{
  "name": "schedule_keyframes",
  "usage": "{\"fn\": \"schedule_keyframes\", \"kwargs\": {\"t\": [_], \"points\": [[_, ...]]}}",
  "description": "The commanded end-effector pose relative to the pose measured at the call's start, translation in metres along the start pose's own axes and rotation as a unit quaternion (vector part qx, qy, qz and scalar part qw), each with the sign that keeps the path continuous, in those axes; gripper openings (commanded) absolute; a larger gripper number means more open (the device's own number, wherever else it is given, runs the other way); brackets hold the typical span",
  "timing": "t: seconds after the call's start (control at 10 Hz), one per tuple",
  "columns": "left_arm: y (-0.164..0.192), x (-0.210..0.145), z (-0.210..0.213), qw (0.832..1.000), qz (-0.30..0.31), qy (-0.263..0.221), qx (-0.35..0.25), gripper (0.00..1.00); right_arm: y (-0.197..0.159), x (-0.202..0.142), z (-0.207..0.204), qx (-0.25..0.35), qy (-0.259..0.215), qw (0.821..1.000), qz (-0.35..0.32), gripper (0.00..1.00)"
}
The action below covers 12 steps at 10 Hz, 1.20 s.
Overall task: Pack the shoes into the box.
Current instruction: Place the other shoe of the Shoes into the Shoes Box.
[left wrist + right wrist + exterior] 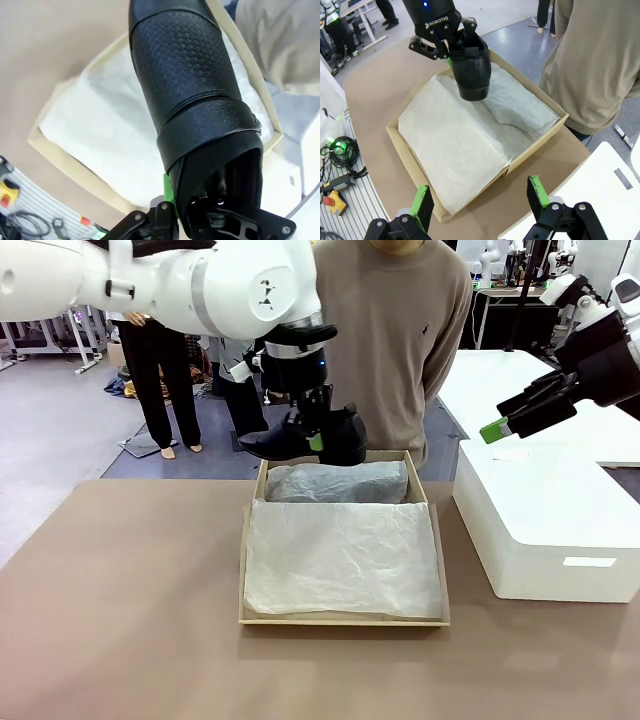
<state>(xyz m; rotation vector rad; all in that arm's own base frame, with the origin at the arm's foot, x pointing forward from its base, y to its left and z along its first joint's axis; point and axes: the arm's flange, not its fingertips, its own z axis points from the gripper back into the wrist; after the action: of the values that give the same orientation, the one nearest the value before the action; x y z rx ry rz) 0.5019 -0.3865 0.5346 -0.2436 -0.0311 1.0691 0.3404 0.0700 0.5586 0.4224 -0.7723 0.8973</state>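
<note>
- Shoe point(268, 443) point(185, 75) point(472, 70): glossy black, off the table, hanging over the 12 o'clock end of the box point(243, 580) point(50, 150) point(391, 134) in the front view, toe towards 9 o'clock and heel towards 3 o'clock.
- Left gripper point(315, 440) point(200, 200) point(456, 54): reaches in from 10 o'clock, jaws drawn in tight on the shoe's upper near the heel end, one green pad pressed against the leather.
- Seen from the left wrist: textured black upper runs from 6 o'clock up to 12 o'clock, with the open box below it.
- Box: tan cardboard, open, at the middle of the table point(120, 620), long side running from 9 to 3 o'clock.
- Tissue paper point(340, 560) point(455, 150): white, crinkled, spread over the box's floor from the 6 o'clock rim up past the middle.
- Wrapped lump point(340, 483) point(520, 112): greyish, under tissue at the box's 12 o'clock end, directly below the held shoe; possibly the second shoe, but too covered to tell.
- Right gripper point(490, 430) point(480, 196): at 2 o'clock from the box in the front view, up in the air, jaws spread wide, nothing between the green pads.
- Seen from the right wrist: looks down on the box's near corner, shoe and left gripper at 11 o'clock.
- White box point(560, 530): larger, closed, at 3 o'clock of the cardboard box, just beside it but apart.
- Person point(395, 340): stands at 12 o'clock behind the table's far edge, in a beige sweater.
</note>
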Motion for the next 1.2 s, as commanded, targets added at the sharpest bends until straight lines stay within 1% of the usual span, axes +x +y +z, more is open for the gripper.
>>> {"fn": "schedule_keyframes", "kwargs": {"t": [0.0, 0.3, 0.6, 0.7, 1.0, 1.1], "points": [[-0.015, -0.019, 0.002, 0.998, 0.058, -0.025, 0.009, 0.0, -0.001, 0.0, 0.0, 0.0, -0.002, 1.0, -0.001, 1.0], [-0.034, -0.052, -0.003, 0.993, 0.105, -0.041, 0.034, 0.0, -0.001, 0.0, 0.0, 0.0, -0.002, 1.0, -0.001, 1.0], [-0.045, -0.07, -0.011, 0.99, 0.129, -0.054, 0.034, 0.0, -0.001, 0.0, 0.0, 0.0, -0.002, 1.0, -0.001, 1.0], [-0.029, -0.057, -0.018, 0.995, 0.095, -0.027, 0.03, 0.0, -0.001, 0.0, 0.0, 0.0, -0.002, 1.0, -0.001, 1.0], [-0.029, -0.057, -0.018, 0.995, 0.095, -0.027, 0.03, 0.0, -0.001, 0.0, 0.0, 0.0, -0.002, 1.0, -0.001, 1.0], [-0.036, -0.062, -0.026, 0.994, 0.097, -0.029, 0.033, 0.0, -0.001, 0.0, 0.0, 0.0, -0.002, 1.0, -0.001, 1.0]]}}
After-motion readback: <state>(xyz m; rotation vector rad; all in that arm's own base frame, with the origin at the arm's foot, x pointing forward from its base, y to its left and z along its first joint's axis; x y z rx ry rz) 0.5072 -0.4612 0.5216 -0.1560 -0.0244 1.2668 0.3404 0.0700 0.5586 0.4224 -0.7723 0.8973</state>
